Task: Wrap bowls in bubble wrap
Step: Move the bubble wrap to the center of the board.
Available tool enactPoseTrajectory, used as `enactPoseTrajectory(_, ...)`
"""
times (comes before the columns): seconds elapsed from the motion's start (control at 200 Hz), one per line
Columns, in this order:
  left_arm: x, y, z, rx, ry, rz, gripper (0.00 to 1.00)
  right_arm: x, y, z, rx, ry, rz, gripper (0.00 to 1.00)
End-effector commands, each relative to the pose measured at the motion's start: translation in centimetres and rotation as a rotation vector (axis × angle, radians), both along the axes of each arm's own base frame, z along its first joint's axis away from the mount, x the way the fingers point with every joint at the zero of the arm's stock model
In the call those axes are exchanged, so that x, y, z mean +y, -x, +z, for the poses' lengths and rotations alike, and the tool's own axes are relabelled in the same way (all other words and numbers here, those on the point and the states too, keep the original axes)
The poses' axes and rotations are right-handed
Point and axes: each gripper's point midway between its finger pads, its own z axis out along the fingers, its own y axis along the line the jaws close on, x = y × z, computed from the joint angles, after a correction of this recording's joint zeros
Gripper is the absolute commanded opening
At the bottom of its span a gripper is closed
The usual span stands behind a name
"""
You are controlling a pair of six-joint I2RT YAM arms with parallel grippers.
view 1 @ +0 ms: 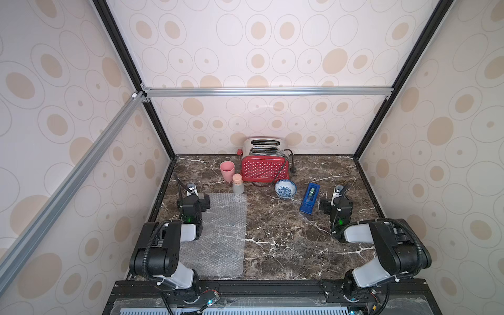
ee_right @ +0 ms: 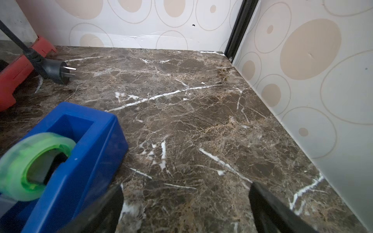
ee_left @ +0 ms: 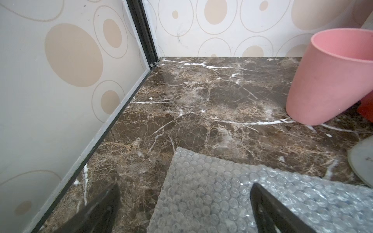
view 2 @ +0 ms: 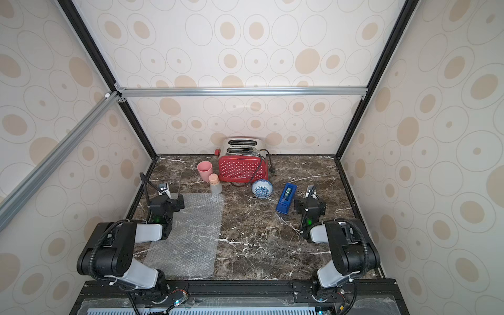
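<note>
Where the bowl stands: the white bowl (view 1: 285, 188) (view 2: 262, 188) with blue flowers sits upright, mouth up, on the bare surface (view 1: 286, 245), just in front of the right end of the toaster (view 1: 264, 166), as both top views show.
Bowl's neighbours: a small bottle (view 1: 237, 185) with a pale stopper is to its left and a blue tape dispenser (view 1: 310, 197) to its right. The bowl is between the two and touches neither.
Bubble wrap: one long clear sheet of bubble wrap (view 1: 218, 234) (view 2: 191, 234) lies flat on the left half of the surface, running from the near edge toward the bottle. It is apart from the bowl, with bare marble between them.
Left gripper: the left gripper (ee_left: 185, 186) hangs low over the far left corner of the sheet. In its wrist view that corner lies below and between the fingers (ee_left: 262, 201), which are spread wide with nothing clamped. They do not touch the sheet.
Right gripper: the right gripper (ee_right: 186, 186) is low over bare marble just to the right of the tape dispenser (ee_right: 80, 153). Its dark fingers (ee_right: 266, 205) are spread wide too, closed on nothing.
Tape: a clear roll on a green core (ee_right: 30, 161) sits in the dispenser.
Far side: a pink cup (view 1: 227, 170) (ee_left: 331, 76) stands upright left of the toaster, just behind the bottle. The toaster's black plug (ee_right: 54, 69) lies on the surface at its right.
</note>
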Motion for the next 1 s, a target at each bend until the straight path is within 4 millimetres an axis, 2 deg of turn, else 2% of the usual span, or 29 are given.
enactPoseTrajectory(0.0, 0.13, -0.24, 0.52, -0.019, 0.001, 0.007, 0.99, -0.07, -0.40, 0.79, -0.026, -0.001, -0.007, 0.99)
enactPoseTrajectory(0.997, 0.14, -0.24, 0.53, -0.020, 0.001, 0.007, 0.99, -0.31, -0.53, 0.56, -0.015, -0.029, -0.001, 1.00)
